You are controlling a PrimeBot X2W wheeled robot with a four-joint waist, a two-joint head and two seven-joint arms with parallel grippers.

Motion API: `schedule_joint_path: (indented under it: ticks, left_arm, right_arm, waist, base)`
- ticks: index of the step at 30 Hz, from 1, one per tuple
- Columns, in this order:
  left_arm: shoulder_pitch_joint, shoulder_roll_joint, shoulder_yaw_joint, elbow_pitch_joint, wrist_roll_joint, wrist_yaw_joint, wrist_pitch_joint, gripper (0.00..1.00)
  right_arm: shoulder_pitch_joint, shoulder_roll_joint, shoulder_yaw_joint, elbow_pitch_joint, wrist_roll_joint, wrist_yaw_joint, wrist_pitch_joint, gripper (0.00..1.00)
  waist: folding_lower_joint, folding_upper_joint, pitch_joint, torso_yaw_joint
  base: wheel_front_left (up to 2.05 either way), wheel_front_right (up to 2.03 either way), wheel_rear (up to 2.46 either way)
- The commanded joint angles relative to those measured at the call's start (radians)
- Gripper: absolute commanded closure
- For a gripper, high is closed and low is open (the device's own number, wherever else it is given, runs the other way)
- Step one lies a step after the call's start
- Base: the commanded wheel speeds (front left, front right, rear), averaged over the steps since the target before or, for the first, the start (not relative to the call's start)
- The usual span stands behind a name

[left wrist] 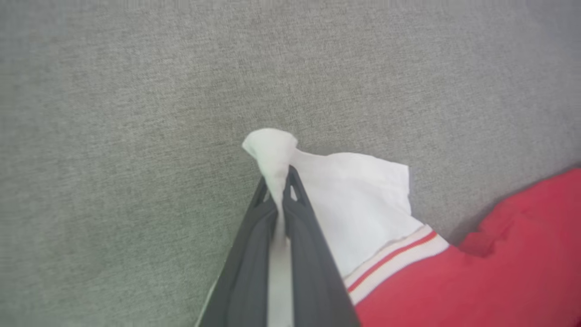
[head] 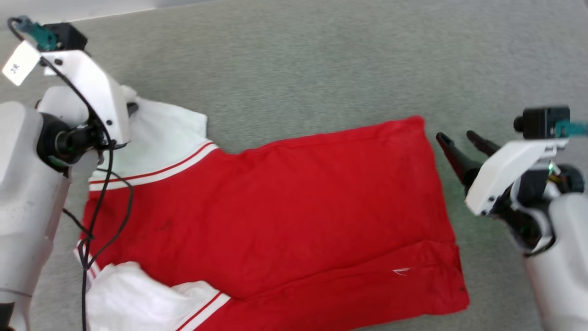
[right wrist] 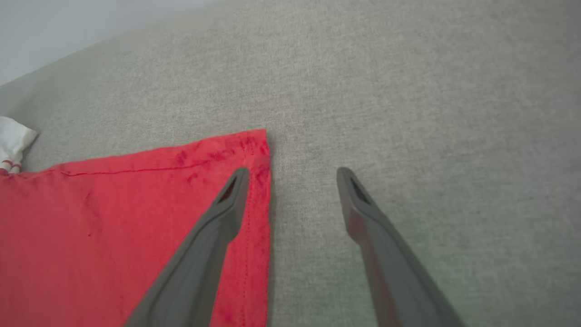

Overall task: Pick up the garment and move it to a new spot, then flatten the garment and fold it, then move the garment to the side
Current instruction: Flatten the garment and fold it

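Now the left gripper point(left wrist: 278, 184) pinches the garment point(head: 285, 207) by its white sleeve point(left wrist: 358, 200); the right gripper point(right wrist: 292, 177) gapes. Draw that sleeve outward, low and gently.

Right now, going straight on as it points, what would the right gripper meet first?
Probably the grey woven surface just beyond the hem corner of the red jersey; the open right gripper straddles that edge, so one finger may brush it. Depth unclear.

- The garment point(head: 285, 207): soft, matt knit cloth, lightly creased, with a stitched hem.
- The table point(head: 321, 59): covered in matt woven cloth with a fine, rough grain.
- The fingers point(right wrist: 204, 254) of the right end effector point(right wrist: 292, 172): smooth, dark, matt plastic.
- The arm shells point(head: 23, 193): smooth, faintly glossy plastic.
- The tag point(head: 18, 64): looks like matt paper.
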Motion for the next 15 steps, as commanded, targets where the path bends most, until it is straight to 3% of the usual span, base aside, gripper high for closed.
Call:
schedule_joint_path:
  ticks: [1, 6, 15]
  left_arm:
    - [-0.019, -0.012, -0.005, -0.009, 0.008, -0.01, -0.016, 1.0]
    - [-0.047, -0.035, -0.015, -0.035, 0.019, -0.031, -0.049, 1.0]
    - [-0.074, -0.073, -0.022, -0.063, 0.008, -0.06, -0.079, 1.0]
  right_arm:
    - [-0.04, -0.023, 0.013, 0.012, 0.016, 0.0, 0.072, 0.0]
    - [-0.133, -0.075, 0.042, 0.051, 0.011, 0.0, 0.286, 0.0]
    - [-0.228, -0.077, 0.108, 0.164, -0.006, 0.0, 0.444, 0.0]
  waist:
    - [-0.0001, 0.0, -0.007, 0.04]
    - [-0.0001, 0.0, 0.011, 0.09]
    - [-0.0001, 0.0, 0.052, 0.142]
  base:
    - [0.0, 0.0, 0.0]
    - [0.0, 0.0, 0.0]
    - [0.0, 0.0, 0.0]
